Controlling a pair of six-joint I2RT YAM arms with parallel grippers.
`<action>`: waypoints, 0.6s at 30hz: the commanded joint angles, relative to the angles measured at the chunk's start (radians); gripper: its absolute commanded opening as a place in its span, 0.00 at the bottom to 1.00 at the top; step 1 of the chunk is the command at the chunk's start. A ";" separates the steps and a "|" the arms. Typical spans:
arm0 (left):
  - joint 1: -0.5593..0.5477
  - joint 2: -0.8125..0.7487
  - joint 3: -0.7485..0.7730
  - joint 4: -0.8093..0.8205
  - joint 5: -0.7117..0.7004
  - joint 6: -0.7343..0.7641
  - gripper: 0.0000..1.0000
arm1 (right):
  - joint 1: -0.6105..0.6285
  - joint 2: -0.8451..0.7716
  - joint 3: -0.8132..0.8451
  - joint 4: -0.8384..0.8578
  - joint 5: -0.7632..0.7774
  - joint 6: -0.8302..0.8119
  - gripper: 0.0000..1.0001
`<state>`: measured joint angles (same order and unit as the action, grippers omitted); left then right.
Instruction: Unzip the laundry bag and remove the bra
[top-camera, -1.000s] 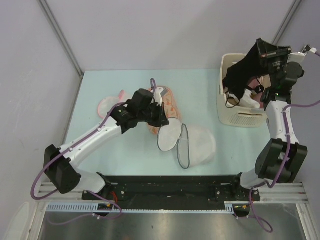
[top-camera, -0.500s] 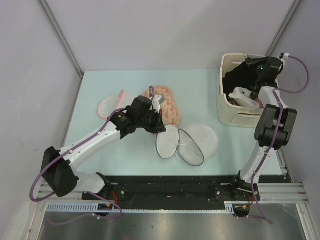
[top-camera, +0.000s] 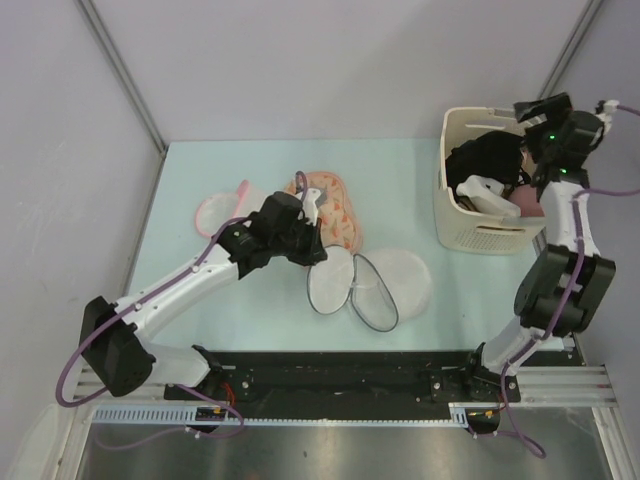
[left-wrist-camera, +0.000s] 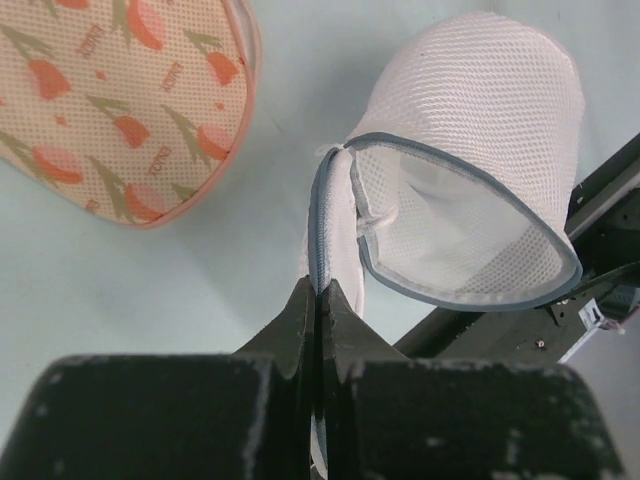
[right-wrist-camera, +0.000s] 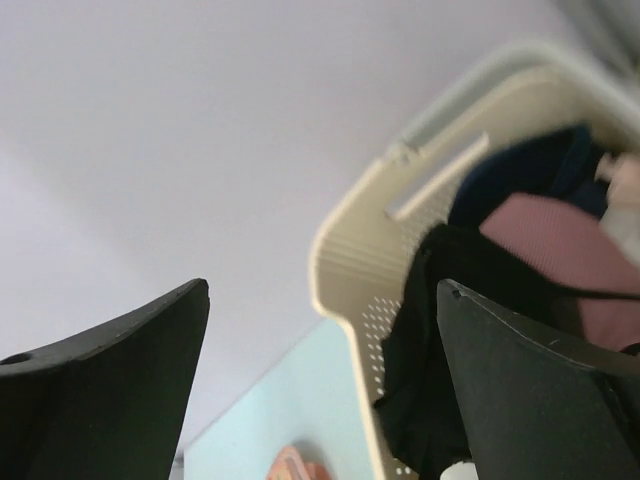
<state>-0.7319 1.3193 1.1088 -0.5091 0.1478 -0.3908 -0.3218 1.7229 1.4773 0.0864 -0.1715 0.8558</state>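
Your left fingers (left-wrist-camera: 296, 330) are pinched tight on the grey-blue zip edge of the white mesh laundry bag (left-wrist-camera: 470, 190). The bag lies unzipped and gaping on the pale green table (top-camera: 400, 180), just beside the tulip-print fabric pouch (left-wrist-camera: 130, 100). Over on the other side, your right fingers (right-wrist-camera: 120, 350) are spread wide with nothing between them, up by the cream plastic basket (right-wrist-camera: 350, 255). The black bra (right-wrist-camera: 420, 390) lies inside the basket.
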 joint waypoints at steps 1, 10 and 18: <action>0.014 -0.063 0.063 -0.017 -0.045 0.055 0.01 | -0.097 -0.179 -0.005 -0.036 -0.101 -0.060 1.00; 0.028 -0.104 0.175 -0.094 -0.070 0.125 0.00 | -0.109 -0.338 -0.093 -0.402 -0.048 -0.199 1.00; 0.035 -0.212 0.301 -0.200 -0.057 0.240 0.00 | 0.026 -0.589 -0.244 -0.513 0.259 -0.310 1.00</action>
<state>-0.7036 1.1934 1.3136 -0.6636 0.0734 -0.2436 -0.3237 1.2636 1.2438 -0.3759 -0.0578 0.6155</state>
